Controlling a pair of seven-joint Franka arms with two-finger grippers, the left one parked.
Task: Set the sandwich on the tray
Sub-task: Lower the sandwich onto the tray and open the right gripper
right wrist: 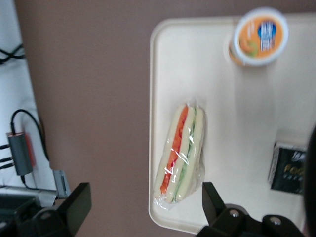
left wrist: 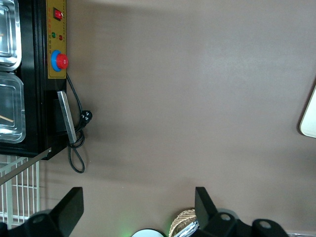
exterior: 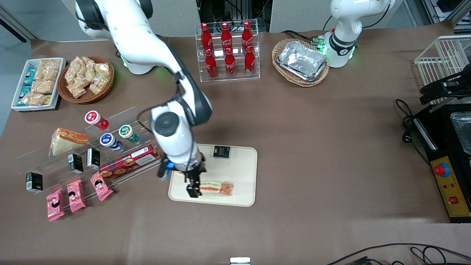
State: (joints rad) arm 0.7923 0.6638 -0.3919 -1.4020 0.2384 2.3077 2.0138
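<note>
The sandwich point(exterior: 217, 187), a clear-wrapped wedge with white bread and orange-red and green filling, lies flat on the cream-beige tray point(exterior: 241, 167), near the tray's edge closest to the front camera. It also shows in the right wrist view point(right wrist: 180, 153) on the tray point(right wrist: 222, 98). My right gripper point(exterior: 193, 187) hovers over the end of the sandwich toward the working arm's side. It is open and empty point(right wrist: 144, 207), and its fingers point(right wrist: 75, 201) stand wide apart above the sandwich's end and the tray's rim.
A small black box point(exterior: 222, 151) and an orange-lidded cup point(right wrist: 260, 35) also sit on the tray. A second wedge sandwich point(exterior: 68, 141) rests on the clear shelf with bottles, boxes and pink packets. Cola bottles point(exterior: 228, 48), baskets and foil trays point(exterior: 301, 60) stand farther back.
</note>
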